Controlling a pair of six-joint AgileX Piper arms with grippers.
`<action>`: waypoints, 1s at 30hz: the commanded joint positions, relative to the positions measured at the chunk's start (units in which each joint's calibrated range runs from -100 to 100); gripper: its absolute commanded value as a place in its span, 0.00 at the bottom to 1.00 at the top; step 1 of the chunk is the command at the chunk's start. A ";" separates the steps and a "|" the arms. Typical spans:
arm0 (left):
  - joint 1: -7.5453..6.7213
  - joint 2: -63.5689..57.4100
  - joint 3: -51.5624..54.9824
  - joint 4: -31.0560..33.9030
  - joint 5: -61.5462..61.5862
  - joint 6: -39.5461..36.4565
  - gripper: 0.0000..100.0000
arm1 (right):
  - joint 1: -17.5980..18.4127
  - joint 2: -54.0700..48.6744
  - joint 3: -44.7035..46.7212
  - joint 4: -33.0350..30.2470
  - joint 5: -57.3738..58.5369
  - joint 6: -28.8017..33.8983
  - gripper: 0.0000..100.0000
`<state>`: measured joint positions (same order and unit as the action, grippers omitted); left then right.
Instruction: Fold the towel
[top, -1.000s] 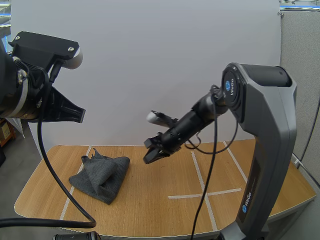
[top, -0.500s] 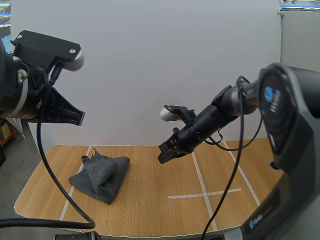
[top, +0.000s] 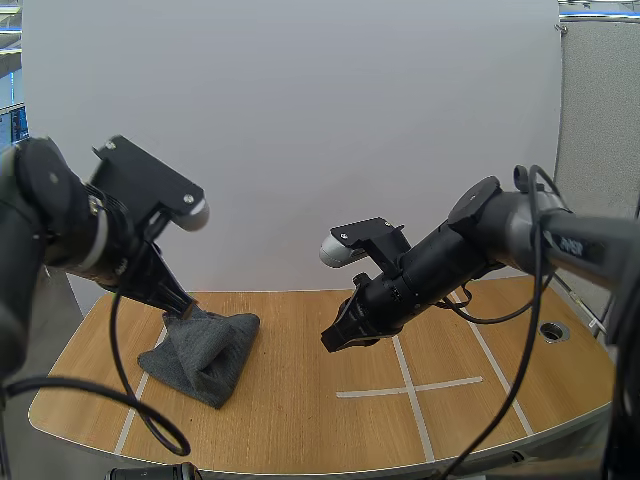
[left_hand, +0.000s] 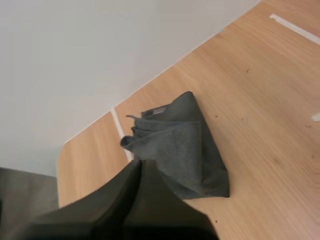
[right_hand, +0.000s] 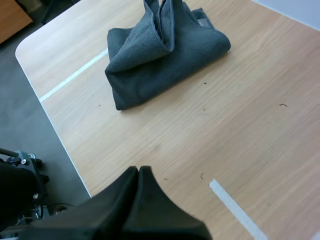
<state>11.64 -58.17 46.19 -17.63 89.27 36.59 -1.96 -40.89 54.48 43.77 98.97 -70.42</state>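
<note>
Left pincer (top: 186, 309) closed by towel (top: 205, 350); right pincer (top: 330, 343) closed.

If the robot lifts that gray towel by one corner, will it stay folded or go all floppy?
Probably floppy: the towel lies in soft, rumpled folds, so it would likely droop and unfold. It looks like thin cloth, so probably light.

The left arm (top: 40, 215) is rounded black with a silver band and a screwed plate. The right arm (top: 455, 250) is black, its grey link lettered white
</note>
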 joint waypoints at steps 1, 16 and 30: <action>0.07 6.93 1.06 -8.32 -2.21 6.50 0.00 | -0.20 -3.55 0.27 -1.47 1.03 2.15 0.00; -0.56 42.54 0.94 -22.82 -5.90 28.45 0.00 | -0.20 -10.47 0.27 -2.87 1.03 7.21 0.00; -7.35 54.31 -3.86 -22.71 -14.45 26.35 0.00 | -0.20 -12.22 0.27 -2.97 1.03 8.84 0.00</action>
<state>4.73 -4.78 42.85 -39.55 76.80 63.93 -1.96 -52.43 54.48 40.93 99.47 -62.00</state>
